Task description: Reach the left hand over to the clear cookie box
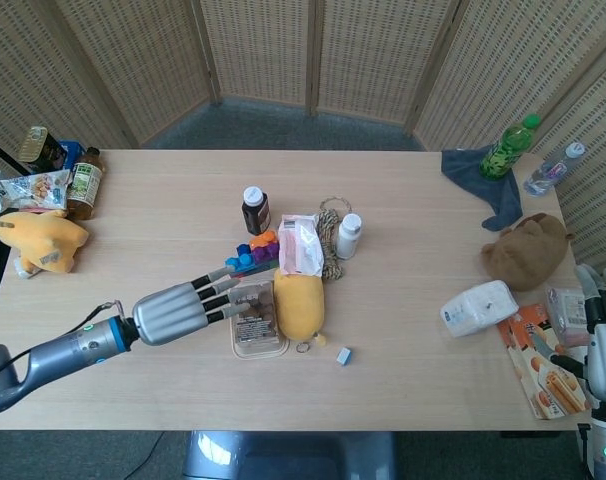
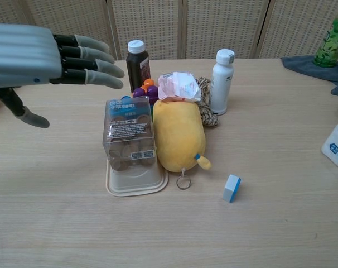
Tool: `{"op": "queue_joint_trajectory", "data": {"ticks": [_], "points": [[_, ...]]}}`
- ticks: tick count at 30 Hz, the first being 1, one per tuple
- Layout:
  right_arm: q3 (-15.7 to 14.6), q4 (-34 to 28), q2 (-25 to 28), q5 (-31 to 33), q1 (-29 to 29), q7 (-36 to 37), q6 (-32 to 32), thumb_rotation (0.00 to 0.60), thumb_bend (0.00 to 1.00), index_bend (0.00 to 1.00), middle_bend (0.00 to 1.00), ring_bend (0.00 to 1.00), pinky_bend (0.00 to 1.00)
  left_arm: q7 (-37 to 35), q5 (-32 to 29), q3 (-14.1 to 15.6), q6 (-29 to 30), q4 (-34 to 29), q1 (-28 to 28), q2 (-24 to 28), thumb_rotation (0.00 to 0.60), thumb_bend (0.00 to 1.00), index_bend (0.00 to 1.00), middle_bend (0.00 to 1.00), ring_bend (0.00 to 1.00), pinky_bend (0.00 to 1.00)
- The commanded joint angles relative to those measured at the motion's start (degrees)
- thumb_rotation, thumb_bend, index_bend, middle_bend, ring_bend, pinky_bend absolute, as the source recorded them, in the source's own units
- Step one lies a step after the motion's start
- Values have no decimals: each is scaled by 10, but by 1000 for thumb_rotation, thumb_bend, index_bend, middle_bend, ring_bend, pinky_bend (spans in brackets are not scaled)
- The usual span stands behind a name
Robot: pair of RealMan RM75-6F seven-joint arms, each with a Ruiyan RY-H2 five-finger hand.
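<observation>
The clear cookie box (image 1: 254,314) (image 2: 129,134) stands on a beige tray (image 2: 136,183) at the table's middle, filled with brown cookies under a printed label. My left hand (image 1: 180,306) (image 2: 46,54) hovers just left of and above the box, fingers stretched out flat toward it, thumb hanging below, holding nothing. Its fingertips (image 1: 245,287) reach over the box's left side in the head view. My right hand (image 1: 602,335) stays at the table's right edge, fingers extended, empty.
A yellow plush (image 1: 299,305) lies against the box's right side. Behind it are toy blocks (image 1: 251,254), a dark bottle (image 1: 254,210), a pink packet (image 1: 300,245), rope and a white bottle (image 1: 349,235). A small blue-white cube (image 1: 343,355) sits in front.
</observation>
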Motion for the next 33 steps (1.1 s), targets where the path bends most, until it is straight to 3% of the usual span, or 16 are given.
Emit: {"op": "queue_joint_trajectory", "data": {"ticks": [1,10,17,19,21,23,25,28,33], "points": [[2,0,1,3,0,2,-1,600,0,0,0,0,0,5,-10,4,-27,22,-28,-35,600,0,0,0,0,0],[9,-2,7,7,-3,18,2,600,0,0,0,0,0,0,-23,29,-60,79,-76,-103,600,0,0,0,0,0],[12,-5,12,9,-5,28,3,600,0,0,0,0,0,0,-28,50,-50,110,-93,-144,600,0,0,0,0,14],[12,-5,13,8,-5,30,3,600,0,0,0,0,0,6,-27,56,-48,111,-97,-149,600,0,3,0,2,166],[11,-4,13,6,-5,31,2,600,0,0,0,0,0,13,-26,59,-37,112,-98,-153,600,0,78,52,109,400],[11,-5,13,5,-5,32,2,600,0,0,0,0,0,25,-18,62,-9,122,-96,-160,600,0,291,311,388,663],[11,-6,14,3,-6,33,4,600,0,0,0,0,0,32,-14,65,14,132,-92,-164,600,0,496,585,625,858],[11,-7,15,2,-7,34,5,600,0,0,0,0,0,38,-16,70,33,138,-89,-162,600,0,648,755,771,971],[10,-8,14,0,-7,32,5,600,0,0,0,0,0,50,-26,70,53,133,-85,-147,600,0,690,793,799,991]]}}
